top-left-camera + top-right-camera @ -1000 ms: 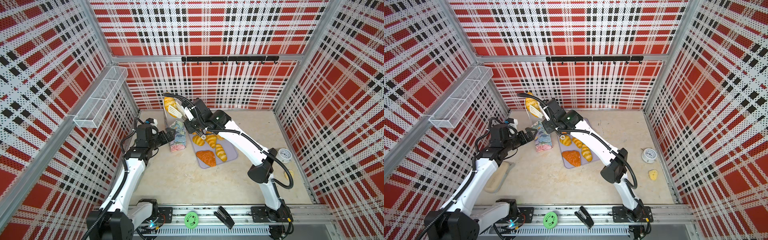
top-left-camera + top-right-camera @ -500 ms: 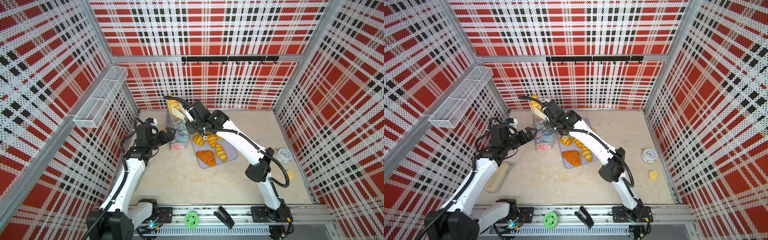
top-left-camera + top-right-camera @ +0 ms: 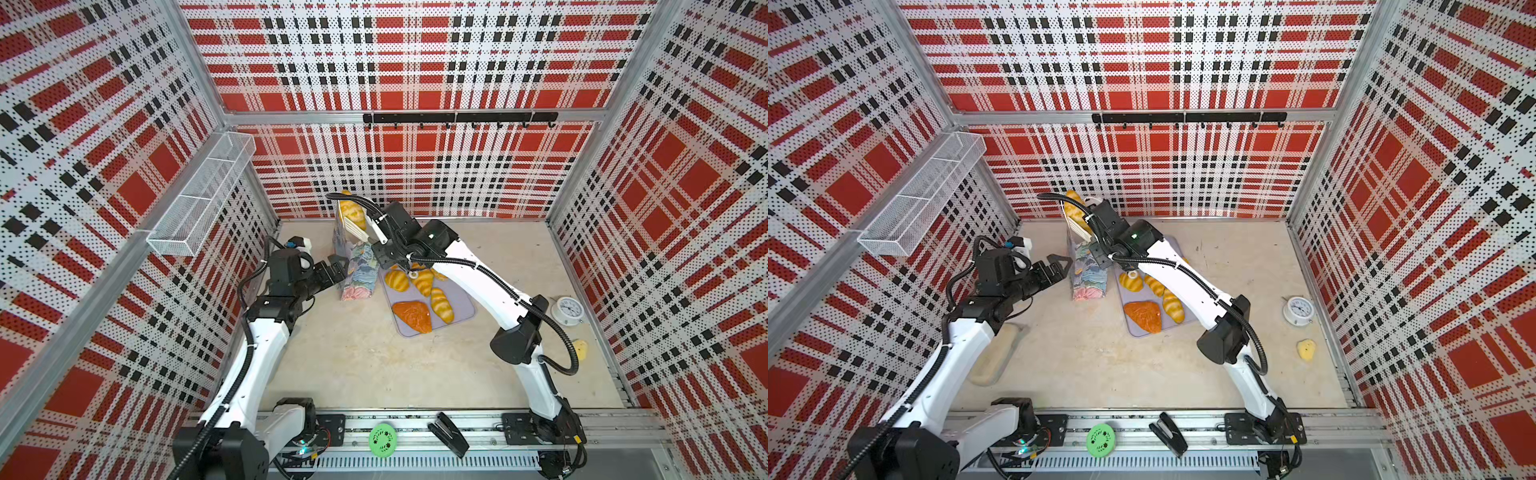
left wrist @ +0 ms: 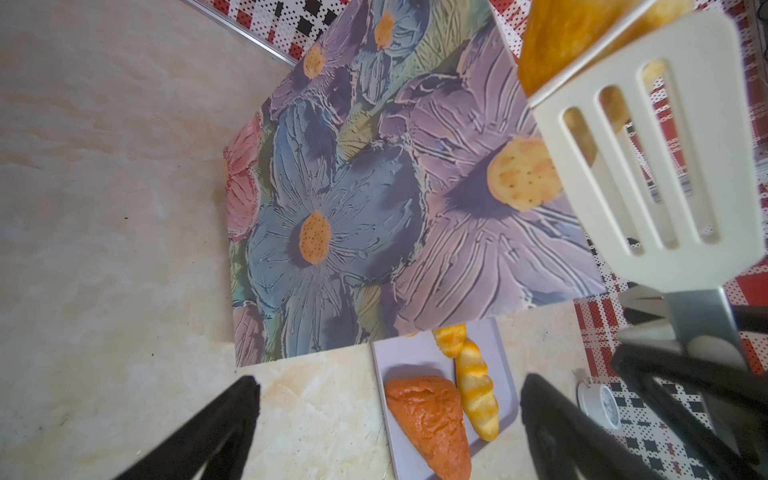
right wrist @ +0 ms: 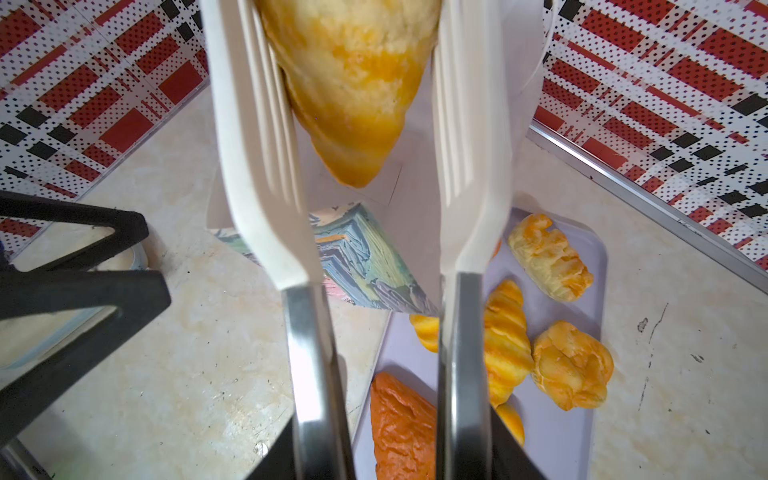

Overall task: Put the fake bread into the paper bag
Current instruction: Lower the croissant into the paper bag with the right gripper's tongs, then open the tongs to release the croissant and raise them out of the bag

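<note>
The paper bag (image 3: 358, 272) (image 3: 1087, 272) (image 4: 374, 208) stands upright, flower-printed outside, white inside (image 5: 415, 195). My right gripper (image 3: 380, 245) (image 3: 1100, 245) (image 5: 390, 449) is partly open and opening, still holding the steel handles of white tongs (image 5: 257, 166) (image 4: 648, 166). Between the tong blades sits a golden piece of fake bread (image 3: 353, 212) (image 3: 1075, 205) (image 5: 353, 83), at the bag's open top with its tip pointing down. My left gripper (image 3: 337, 270) (image 3: 1059, 266) (image 4: 386, 415) is open and empty beside the bag's wall. More fake bread lies on a lilac tray (image 3: 461, 311) (image 5: 557, 436), including an orange-brown triangle (image 3: 413, 316) (image 4: 428, 419).
A white clock (image 3: 567, 309) and a small yellow piece (image 3: 580, 349) lie at the right wall. A beige oblong dish (image 3: 994, 357) sits under my left arm. A stapler (image 3: 449, 432) and a green disc (image 3: 382, 438) rest on the front rail. A wire basket (image 3: 199, 199) hangs on the left wall.
My right arm has shifted the tongs and the golden pastry slightly rightward over the bag's top. The left arm has not moved.
</note>
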### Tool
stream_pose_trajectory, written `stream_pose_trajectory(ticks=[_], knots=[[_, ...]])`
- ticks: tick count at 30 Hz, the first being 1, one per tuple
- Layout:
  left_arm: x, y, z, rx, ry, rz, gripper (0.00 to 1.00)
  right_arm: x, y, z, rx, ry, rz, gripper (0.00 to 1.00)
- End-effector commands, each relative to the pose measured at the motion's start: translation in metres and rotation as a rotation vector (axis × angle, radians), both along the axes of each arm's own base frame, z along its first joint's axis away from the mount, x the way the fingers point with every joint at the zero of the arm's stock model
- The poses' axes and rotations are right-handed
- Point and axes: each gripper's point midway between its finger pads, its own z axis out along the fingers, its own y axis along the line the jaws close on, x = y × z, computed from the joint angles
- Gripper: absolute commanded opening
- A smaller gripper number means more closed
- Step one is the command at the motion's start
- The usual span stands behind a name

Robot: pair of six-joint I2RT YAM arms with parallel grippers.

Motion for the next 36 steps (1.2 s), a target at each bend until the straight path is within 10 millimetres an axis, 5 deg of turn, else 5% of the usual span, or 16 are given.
stream_pose_trajectory(ticks=[1, 29, 36], knots=[[-0.003, 0.003, 0.001, 0.002, -0.012, 0.004, 0.99, 0.001, -0.003, 0.041, 0.073, -0.082, -0.018, 0.45], [-0.003, 0.004, 0.005, 0.000, -0.019, 0.004, 0.99, -0.007, -0.010, 0.055, 0.056, -0.097, -0.002, 0.55], [-0.004, 0.004, 0.001, -0.016, -0.017, 0.004, 0.99, -0.010, -0.024, 0.077, 0.060, -0.145, -0.026, 0.55]])
